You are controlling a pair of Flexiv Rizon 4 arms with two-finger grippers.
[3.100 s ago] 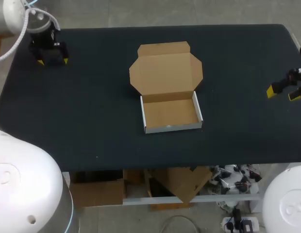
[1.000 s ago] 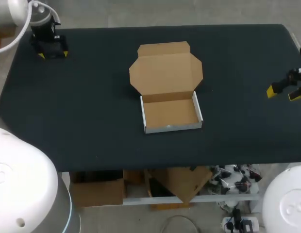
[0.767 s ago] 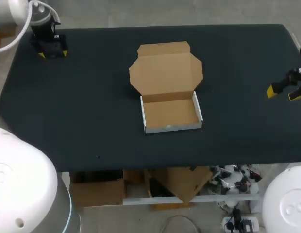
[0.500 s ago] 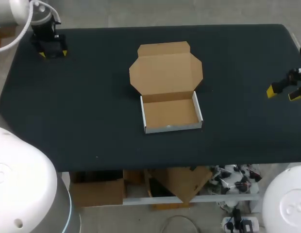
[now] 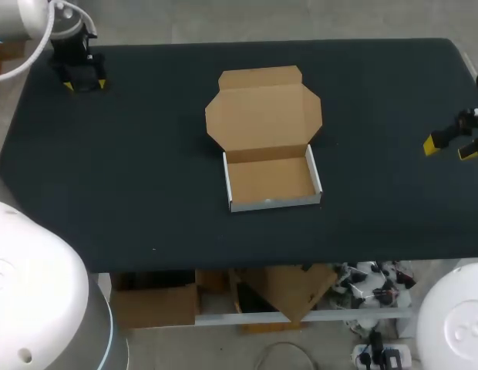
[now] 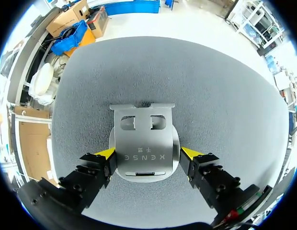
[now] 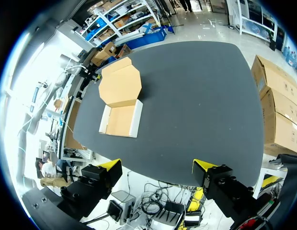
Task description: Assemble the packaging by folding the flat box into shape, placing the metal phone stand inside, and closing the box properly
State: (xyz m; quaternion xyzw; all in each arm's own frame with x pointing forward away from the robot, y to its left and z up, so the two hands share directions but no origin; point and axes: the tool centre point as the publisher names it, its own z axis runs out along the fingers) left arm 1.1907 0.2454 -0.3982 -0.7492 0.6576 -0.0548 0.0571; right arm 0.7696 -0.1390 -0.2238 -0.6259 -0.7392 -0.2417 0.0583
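in the head view my left arm (image 5: 58,31) comes in at the far left corner of the dark table (image 5: 146,169) and points the left gripper (image 5: 85,83) straight down, low over the surface. at the right edge only the right gripper (image 5: 449,146) shows, turned toward the middle of the table, its two yellow tips apart and holding nothing. the cardboard box (image 5: 266,139) stands at the middle of the table, well apart from both grippers. its tray (image 5: 271,181) is already folded up with white walls, and its lid (image 5: 262,112) lies open and flat behind the tray. the stand cannot be seen in this view, because the left gripper covers that place. the left wrist view shows it: the metal phone stand (image 6: 144,139) lies flat on the table (image 6: 220,96), right under the left gripper (image 6: 147,153) and between its fingers (image 6: 106,154). the fingers are spread, one yellow tip just beside each side edge of the stand, so the gripper is released and not clenched on it. the end of the stand with two cut-out windows points away from the gripper. in the right wrist view the right gripper (image 7: 157,167) is spread wide and grasps nothing. the cardboard box (image 7: 120,100) lies well ahead of it across the table (image 7: 201,96), with the lid open.
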